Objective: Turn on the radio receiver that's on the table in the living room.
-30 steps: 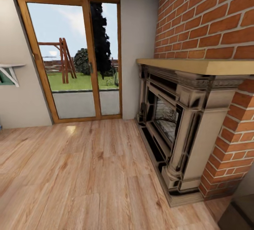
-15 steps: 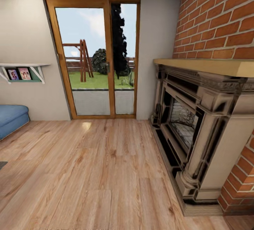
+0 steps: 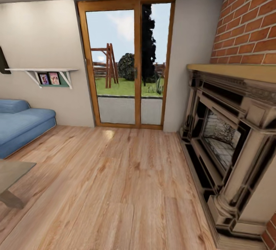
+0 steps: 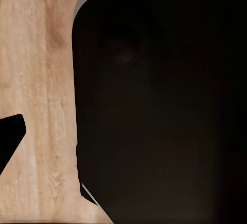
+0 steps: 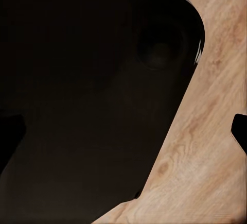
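The radio receiver is out of view. A corner of the low table (image 3: pixel 13 171) with a glossy grey-brown top juts in at the head view's lower left, with one slanted leg under it. Light wood planks of the living room floor (image 3: pixel 126 188) run from me to the far wall. In the left wrist view one dark fingertip (image 4: pixel 10 139) shows at the frame's edge over the planks, beside a large black rounded body (image 4: pixel 159 105). The right wrist view has a dark fingertip (image 5: pixel 240 131) at its edge and a black body (image 5: pixel 87 95).
A blue sofa (image 3: pixel 21 125) stands at the left against the beige wall. Above it hangs a white shelf (image 3: pixel 46 74) with small pictures. Wood-framed glass doors (image 3: pixel 128 66) are straight ahead. The brick fireplace (image 3: pixel 234 138) with its mantel lines the right side.
The camera has swung to the left. The doors and fireplace have slid right in the picture, while more of the sofa and the table corner have come into view.
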